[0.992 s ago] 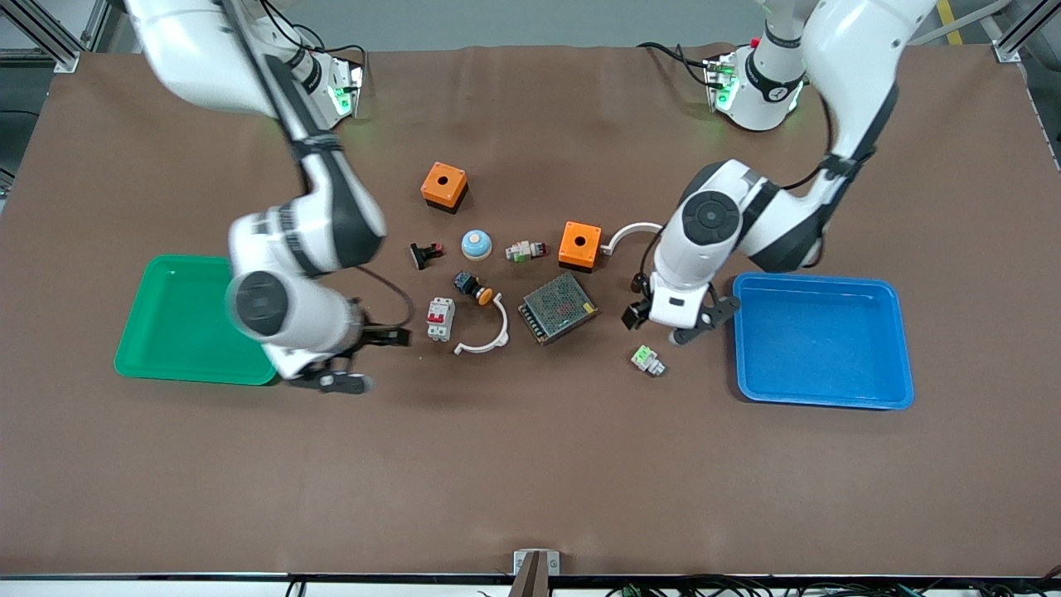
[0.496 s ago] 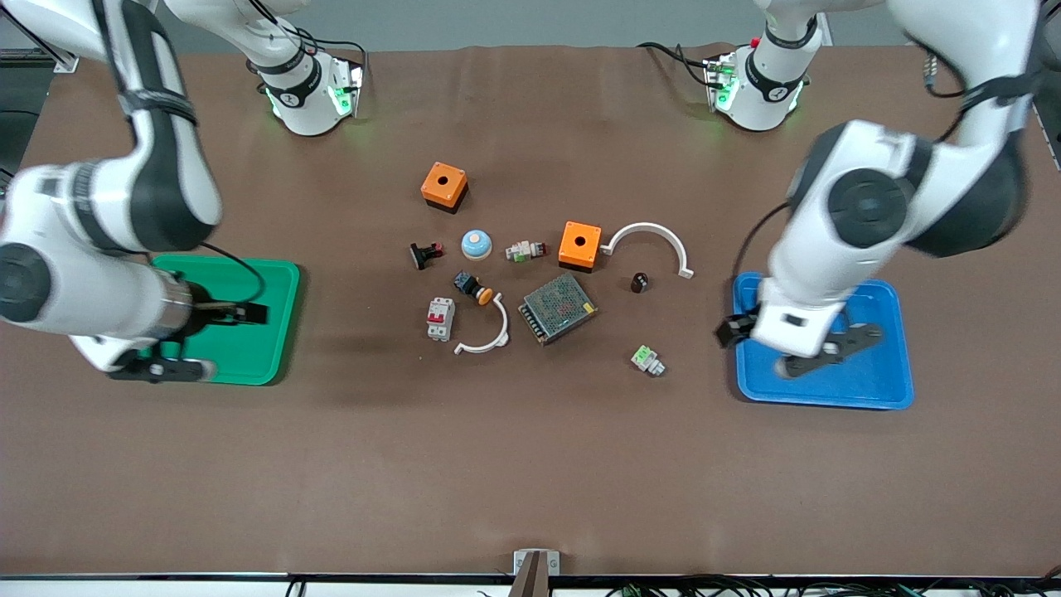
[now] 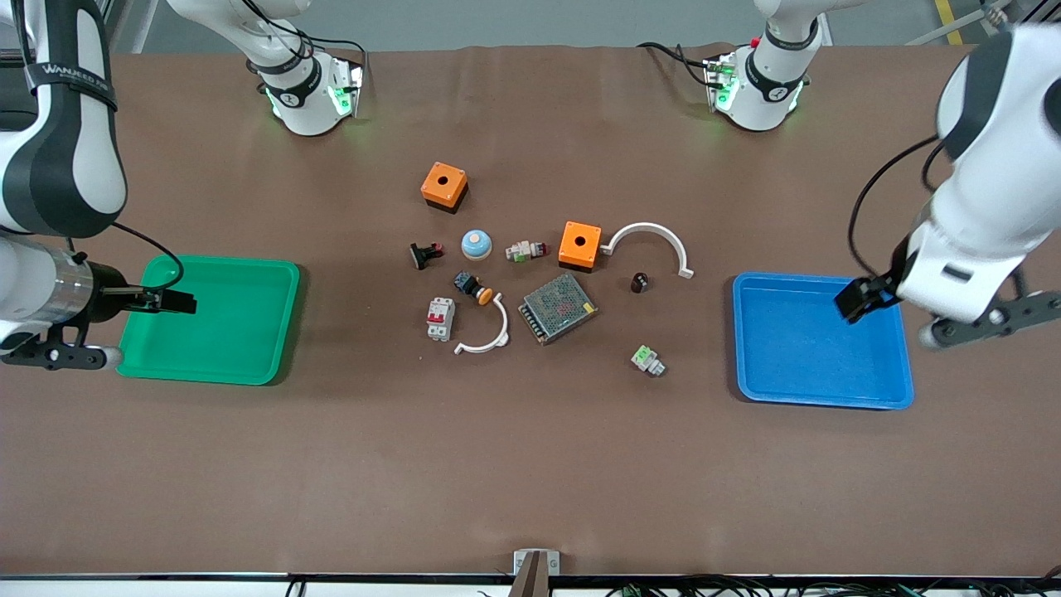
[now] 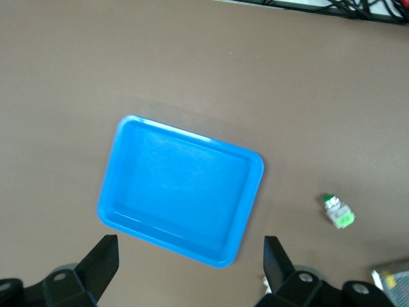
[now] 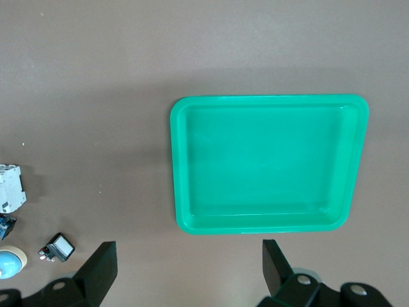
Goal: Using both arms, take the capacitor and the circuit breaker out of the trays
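The capacitor [image 3: 639, 282], a tiny black cylinder, stands on the table between the metal mesh box and the blue tray [image 3: 822, 398]. The breaker [image 3: 440, 318], white-grey with red levers, lies beside a white arc toward the green tray [image 3: 207, 373]; its edge shows in the right wrist view [image 5: 11, 187]. My left gripper [image 3: 928, 313] is open and empty, up over the blue tray's outer edge [image 4: 188, 268]. My right gripper [image 3: 116, 329] is open and empty, up over the green tray's outer edge [image 5: 188, 272]. Both trays [image 4: 182, 192] [image 5: 268, 163] are empty.
Among the parts at the table's middle are two orange boxes [image 3: 443, 185] [image 3: 579, 245], a mesh box [image 3: 558, 308], two white arcs [image 3: 651, 240] [image 3: 489, 332], a blue dome [image 3: 476, 244], an orange-capped button [image 3: 474, 287], a black-red clip [image 3: 425, 254] and a white-green connector [image 3: 647, 360].
Both arms have swung outward from the parts to the table's ends, grippers open and empty. The capacitor, covered by the left arm before, now shows. Capacitor and breaker have not moved.
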Robot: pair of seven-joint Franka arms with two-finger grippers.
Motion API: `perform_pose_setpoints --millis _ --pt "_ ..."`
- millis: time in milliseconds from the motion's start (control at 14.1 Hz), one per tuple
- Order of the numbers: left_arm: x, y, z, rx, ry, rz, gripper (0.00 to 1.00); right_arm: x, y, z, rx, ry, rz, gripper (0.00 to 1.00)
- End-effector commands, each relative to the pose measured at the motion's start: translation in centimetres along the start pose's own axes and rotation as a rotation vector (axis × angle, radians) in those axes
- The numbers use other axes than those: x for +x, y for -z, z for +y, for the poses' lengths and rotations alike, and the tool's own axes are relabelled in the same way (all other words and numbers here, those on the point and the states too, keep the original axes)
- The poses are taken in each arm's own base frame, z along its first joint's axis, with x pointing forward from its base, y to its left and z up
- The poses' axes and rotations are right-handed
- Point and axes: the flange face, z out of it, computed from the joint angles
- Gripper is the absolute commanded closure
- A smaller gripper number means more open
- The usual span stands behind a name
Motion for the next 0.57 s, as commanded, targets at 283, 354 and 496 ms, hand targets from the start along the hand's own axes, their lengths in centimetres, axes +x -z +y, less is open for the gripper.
perform_pose_setpoints --millis 283,354,496 --pt "-4.7 5.4 -8.6 -0.086 -0.155 -0.106 0.00 0.1 3.0 3.5 0.010 -0.047 0.058 0.00" --pt "-5.5 5.5 -9.2 -0.084 -0.148 -0.107 0.00 0.1 3.1 2.9 0.003 -0.039 0.060 0.00" --pt "-5.7 5.6 -10.0 -0.083 -0.145 -0.105 0.00 0.2 3.6 2.3 0.013 -0.039 0.073 0.00"
